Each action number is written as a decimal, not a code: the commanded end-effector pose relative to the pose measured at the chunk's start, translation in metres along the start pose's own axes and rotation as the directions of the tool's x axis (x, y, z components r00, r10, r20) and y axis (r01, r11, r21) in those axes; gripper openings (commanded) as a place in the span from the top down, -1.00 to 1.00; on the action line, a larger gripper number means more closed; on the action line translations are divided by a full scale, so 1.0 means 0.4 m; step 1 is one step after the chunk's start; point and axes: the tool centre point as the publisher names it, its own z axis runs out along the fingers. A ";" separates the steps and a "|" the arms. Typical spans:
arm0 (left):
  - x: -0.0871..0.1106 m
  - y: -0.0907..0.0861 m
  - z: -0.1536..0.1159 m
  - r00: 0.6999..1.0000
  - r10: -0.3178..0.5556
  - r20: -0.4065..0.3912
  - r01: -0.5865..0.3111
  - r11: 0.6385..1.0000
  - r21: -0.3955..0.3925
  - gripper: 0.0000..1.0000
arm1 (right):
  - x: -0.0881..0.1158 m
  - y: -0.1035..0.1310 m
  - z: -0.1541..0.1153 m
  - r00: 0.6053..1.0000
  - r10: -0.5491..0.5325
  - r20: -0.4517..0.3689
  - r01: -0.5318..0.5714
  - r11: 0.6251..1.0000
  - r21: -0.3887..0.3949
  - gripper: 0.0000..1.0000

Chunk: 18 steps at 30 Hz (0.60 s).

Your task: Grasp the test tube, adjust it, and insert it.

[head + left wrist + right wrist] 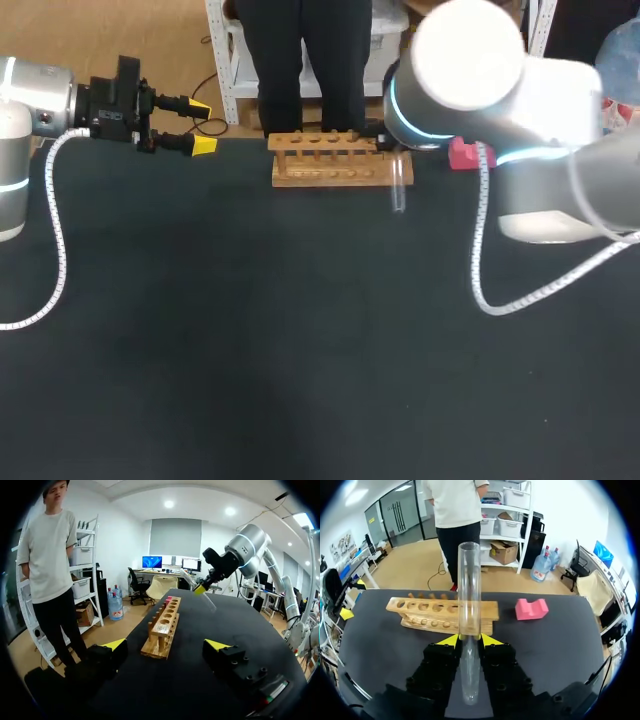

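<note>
Glass test tube [469, 590] clamped in right claw [469, 639], beside wooden rack [420, 615] — left claw [166, 645] wide, level, facing rack

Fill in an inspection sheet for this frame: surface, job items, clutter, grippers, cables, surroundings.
Surface: dark matte table, no spills seen.
Job's things: clear glass test tube, held; light wooden test tube rack at the far edge, holes empty.
Clutter: pink notched block right of the rack.
Grippers: left gripper open, empty, off to the rack's left; right gripper shut on the tube.
Cables: white coiled cables hang from both arms.
Surroundings: nothing seen reaching over the table.
</note>
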 end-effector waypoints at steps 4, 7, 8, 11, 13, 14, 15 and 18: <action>0.001 -0.001 -0.001 1.000 0.001 0.000 -0.001 1.000 -0.001 -1.00 | 0.019 -0.055 -0.108 0.994 0.017 0.104 -0.017 1.000 0.001 1.00; 0.001 -0.001 -0.001 1.000 0.001 0.000 -0.001 1.000 -0.001 -1.00 | 0.022 -0.064 -0.126 0.992 0.017 0.127 -0.017 1.000 -0.001 1.00; 0.001 -0.001 -0.001 1.000 0.001 0.000 -0.001 1.000 -0.001 -1.00 | 0.024 -0.067 -0.133 0.990 0.017 0.138 -0.017 1.000 -0.003 1.00; 0.001 -0.001 -0.001 1.000 0.001 0.000 -0.001 1.000 -0.001 -1.00 | 0.031 -0.076 -0.148 0.986 0.020 0.163 -0.019 1.000 -0.012 1.00; 0.001 -0.001 -0.001 1.000 0.001 0.000 -0.001 1.000 -0.001 -1.00 | 0.036 -0.081 -0.154 0.984 0.023 0.174 -0.020 1.000 -0.015 1.00; 0.001 -0.001 -0.001 1.000 0.001 0.000 -0.001 1.000 -0.001 -1.00 | 0.038 -0.083 -0.157 0.984 0.025 0.178 -0.022 1.000 -0.016 1.00; 0.001 -0.001 -0.001 1.000 0.001 0.000 -0.001 1.000 -0.001 -1.00 | 0.039 -0.084 -0.159 0.983 0.027 0.180 -0.024 1.000 -0.016 1.00; 0.001 -0.001 -0.001 1.000 0.001 0.000 -0.001 1.000 -0.001 -1.00 | 0.042 -0.087 -0.163 0.982 0.032 0.188 -0.030 0.999 -0.014 1.00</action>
